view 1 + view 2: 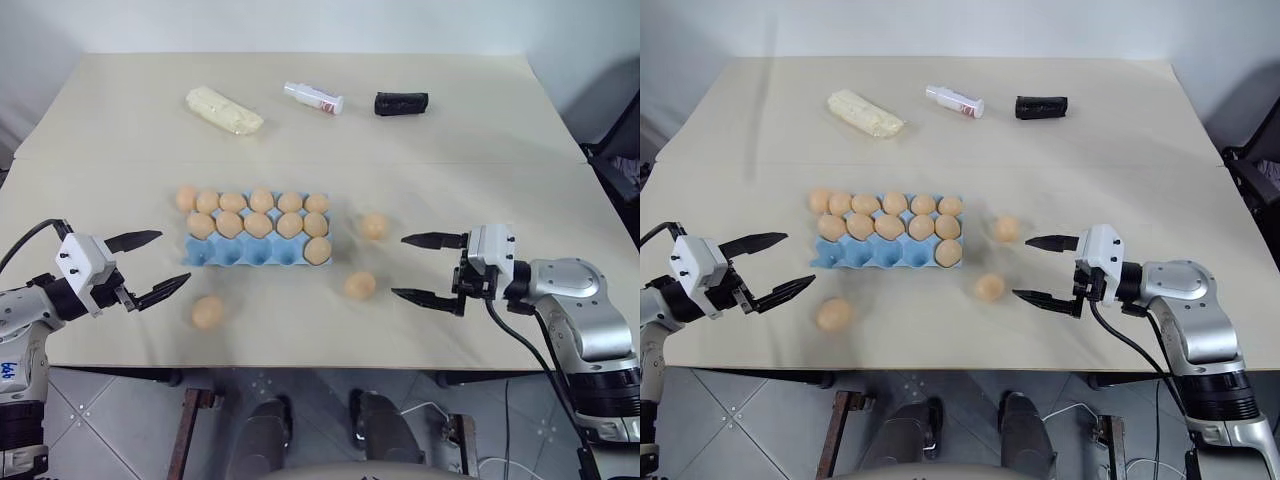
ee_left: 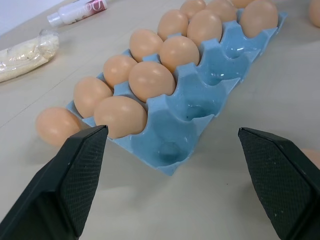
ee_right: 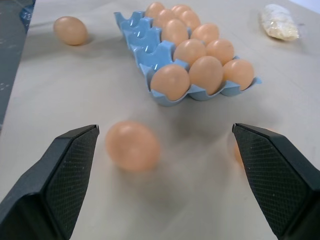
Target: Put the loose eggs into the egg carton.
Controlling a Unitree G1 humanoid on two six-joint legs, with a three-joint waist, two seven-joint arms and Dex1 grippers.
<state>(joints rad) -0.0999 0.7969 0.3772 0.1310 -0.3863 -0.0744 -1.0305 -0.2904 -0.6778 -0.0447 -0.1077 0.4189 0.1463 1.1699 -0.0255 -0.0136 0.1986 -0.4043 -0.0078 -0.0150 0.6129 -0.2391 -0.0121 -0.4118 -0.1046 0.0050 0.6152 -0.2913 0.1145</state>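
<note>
The egg carton [image 1: 258,250] lies on the table [image 1: 450,120] between my two tools, its two far rows full and its near row holding one egg at the right end. Loose eggs lie around it: one [image 1: 207,312] just past my left tool [image 1: 150,267], two [image 1: 359,286] [image 1: 374,225] before my right tool [image 1: 420,268], one [image 1: 184,197] at the carton's far left corner. Both tools hover level with fingers spread wide and empty, pointing inward at each other.

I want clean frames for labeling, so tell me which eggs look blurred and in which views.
Left eye view: the three loose eggs near the table's front look smeared; eggs in the egg carton are crisp. Right wrist view: the nearest loose egg is soft-edged. Left wrist view: carton eggs sharp.
</note>
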